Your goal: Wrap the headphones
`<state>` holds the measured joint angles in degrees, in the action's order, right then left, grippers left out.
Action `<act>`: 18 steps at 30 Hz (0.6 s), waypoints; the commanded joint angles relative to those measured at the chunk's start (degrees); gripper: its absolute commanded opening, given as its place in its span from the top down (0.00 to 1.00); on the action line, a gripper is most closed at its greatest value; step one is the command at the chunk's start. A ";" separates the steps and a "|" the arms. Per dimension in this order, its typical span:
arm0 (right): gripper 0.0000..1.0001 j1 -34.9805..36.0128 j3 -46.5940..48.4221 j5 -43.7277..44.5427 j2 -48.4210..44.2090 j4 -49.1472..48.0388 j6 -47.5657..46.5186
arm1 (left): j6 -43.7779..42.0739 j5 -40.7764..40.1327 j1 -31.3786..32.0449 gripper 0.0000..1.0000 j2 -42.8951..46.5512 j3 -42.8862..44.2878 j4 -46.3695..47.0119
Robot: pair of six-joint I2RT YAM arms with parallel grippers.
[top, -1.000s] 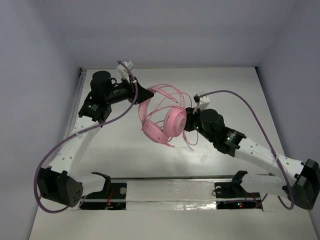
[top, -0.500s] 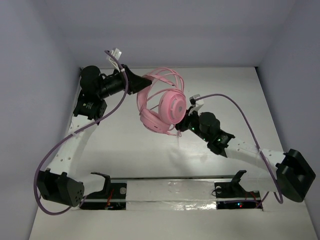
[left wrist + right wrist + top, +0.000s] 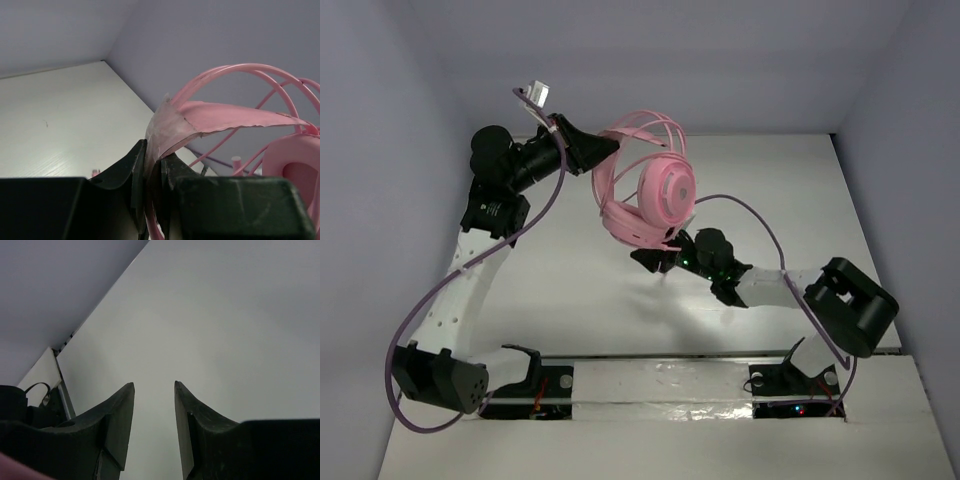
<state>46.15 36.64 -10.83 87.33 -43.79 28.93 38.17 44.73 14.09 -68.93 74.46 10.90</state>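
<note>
The pink headphones (image 3: pixel 660 195) hang in the air above the back middle of the table, both round cups side by side, with thin pink cable (image 3: pixel 650 128) looped over the double headband. My left gripper (image 3: pixel 598 157) is shut on the flat headband strap (image 3: pixel 220 117) and holds them up; a cup (image 3: pixel 295 165) shows at the right of the left wrist view, jaws (image 3: pixel 155 157) pinched on the strap. My right gripper (image 3: pixel 645 258) is open and empty, just below the cups, pointing left. In the right wrist view its fingers (image 3: pixel 154 385) frame only bare table.
Purple arm cables (image 3: pixel 760 215) arc over the right arm and along the left arm (image 3: pixel 470 280). A mounting strip with black brackets (image 3: pixel 660 380) runs along the near edge. Walls close the table at back and left (image 3: pixel 480 150).
My left gripper has lifted the headphones up and toward the back left. My right gripper has swung left from beside the cup to under the cups, its arm folding back.
</note>
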 commanded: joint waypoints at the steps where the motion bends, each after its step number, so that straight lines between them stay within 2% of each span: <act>1: 0.56 0.51 -0.78 -4.11 2.31 -10.70 3.58 | 5.59 -7.18 -0.29 1.00 2.13 3.50 3.43; 5: 0.54 3.67 -0.61 -4.46 4.69 -10.79 5.43 | 11.03 -18.41 -0.29 1.00 3.18 -0.61 7.46; 10: 0.54 12.62 2.37 -2.27 5.40 -5.35 5.87 | 14.82 -31.09 -0.29 1.00 4.32 -5.37 10.02; 11: 0.55 13.60 2.64 -2.35 5.48 -4.82 6.83 | 14.65 -35.54 -0.29 1.00 4.15 -5.98 9.76; 14: 0.59 16.60 2.29 -2.79 4.87 -4.64 8.59 | 15.35 -40.93 -0.29 1.00 3.80 -9.84 11.07; 16: 0.68 17.13 2.20 -2.71 4.26 -3.41 8.95 | 15.18 -42.88 -0.29 1.00 3.28 -10.91 11.08; 18: 0.69 18.70 2.03 -3.40 3.29 -2.62 9.57 | 14.48 -45.07 -0.29 1.00 3.01 -12.57 11.43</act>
<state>63.72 37.26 -13.82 92.79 -46.41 36.93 48.97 7.03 14.09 -67.24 62.33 14.37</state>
